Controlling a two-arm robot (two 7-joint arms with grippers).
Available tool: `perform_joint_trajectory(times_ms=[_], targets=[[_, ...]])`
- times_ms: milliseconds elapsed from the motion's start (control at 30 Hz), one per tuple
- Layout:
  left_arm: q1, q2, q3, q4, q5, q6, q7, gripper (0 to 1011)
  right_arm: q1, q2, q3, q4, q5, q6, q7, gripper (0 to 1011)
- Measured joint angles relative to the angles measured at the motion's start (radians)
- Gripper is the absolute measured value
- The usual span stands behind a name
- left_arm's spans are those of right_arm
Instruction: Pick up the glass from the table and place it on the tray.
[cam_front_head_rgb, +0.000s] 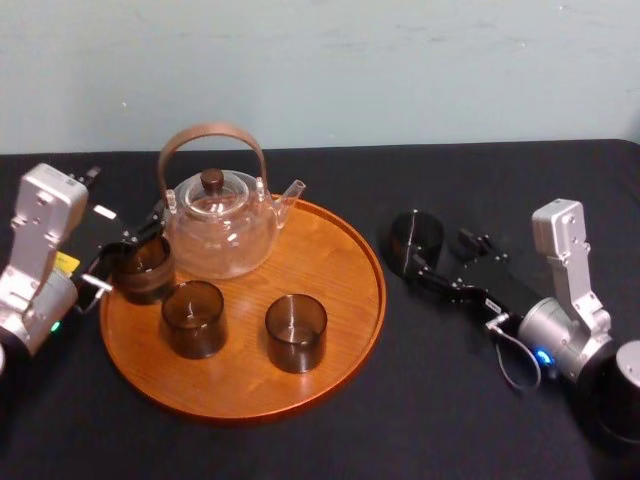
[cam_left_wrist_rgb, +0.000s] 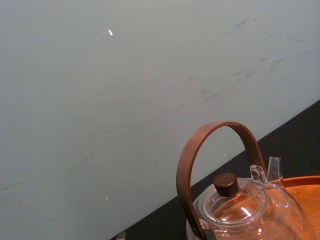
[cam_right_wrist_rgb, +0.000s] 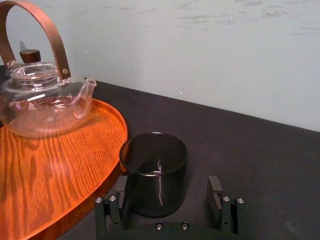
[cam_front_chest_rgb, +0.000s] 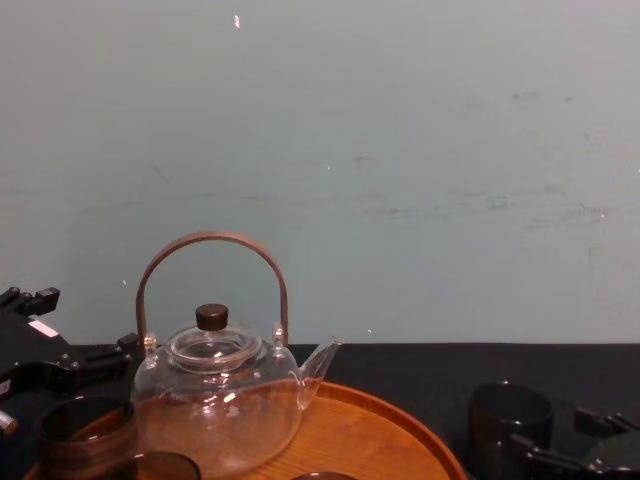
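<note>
Smoky glass (cam_right_wrist_rgb: 153, 165) upright on table (cam_right_wrist_rgb: 260, 150), just off tray (cam_right_wrist_rgb: 60, 165) at its 2 o'clock rim. Just ahead of right gripper (cam_right_wrist_rgb: 167, 190), jaws apart, low for a square pinch. Left gripper (cam_front_head_rgb: 132, 250) at tray's 10 o'clock by second cup (cam_front_head_rgb: 146, 270); open, not clamped.

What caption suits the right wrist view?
Right gripper with open fingers nears dark glass on the black table beside the tray.

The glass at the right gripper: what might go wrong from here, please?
The glass sits off-centre ahead of the open right gripper, so closing could tip it. The tray has a raised rim close beside it that could catch a low carry. The left gripper is at the tray's left edge.
</note>
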Motion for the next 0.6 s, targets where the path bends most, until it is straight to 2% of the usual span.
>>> perform_joint_trajectory(times_ms=[300, 600], targets=[[0.0, 0.0, 0.0, 0.0, 0.0, 0.0, 0.0, 1001, 0.043, -0.016, -0.014, 0.056, -0.014, -0.018, 0.017, 1002], [0.0, 0.0, 0.0, 0.0, 0.0, 0.0, 0.0, 1001, 0.063, -0.024, -0.024, 0.083, -0.021, -0.026, 0.029, 1002]])
